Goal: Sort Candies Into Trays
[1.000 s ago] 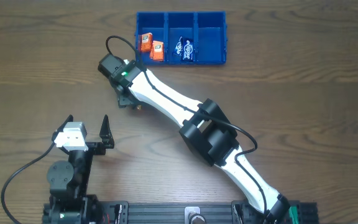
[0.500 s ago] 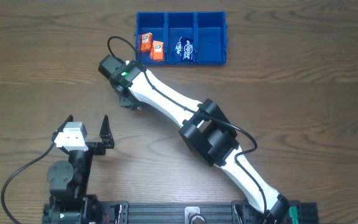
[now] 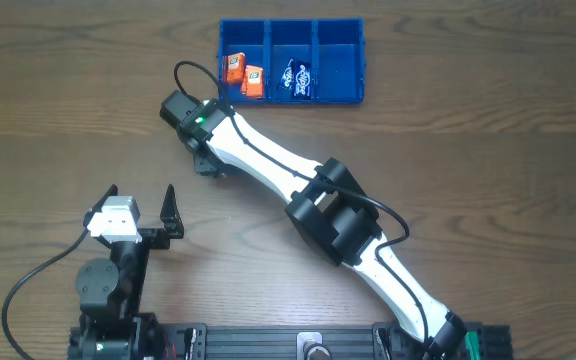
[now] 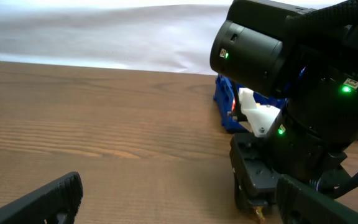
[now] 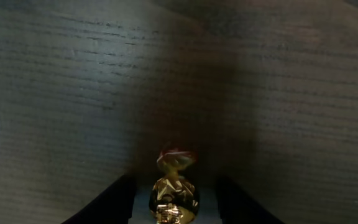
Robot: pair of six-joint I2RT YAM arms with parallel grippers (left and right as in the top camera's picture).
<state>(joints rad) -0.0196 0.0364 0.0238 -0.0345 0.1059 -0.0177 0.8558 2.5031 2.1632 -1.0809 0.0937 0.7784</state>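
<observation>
Right tool (image 5: 174,184): closing on a gold-wrapped candy (image 5: 174,198), one finger on each side of the wrapper. It sits above the tabletop (image 3: 468,170), near the blue tray (image 3: 290,22) and off its left end.
Gold-wrapped candy: between the fingers of my right tool, with a red twist at its upper end. It still rests on the wood.
Left tool (image 3: 142,203): spread wide and carrying nothing, near my own base and well apart from the tray.
Blue tray: three compartments in a row, on the far side of the tabletop.
Left compartment: two orange candies (image 3: 243,75).
Middle compartment: blue-wrapped candies (image 3: 298,78).
Right compartment: my likely target, since orange and blue each have a compartment already.
Step in hand: closing on the gold piece, as I judge it.
Method: hold the pinch firm, because the small crinkled wrapper could twist or slip. Rise enough to pass over the tray wall and the two occupied compartments. Centre over the right compartment and lower between its walls before spreading the fingers.
</observation>
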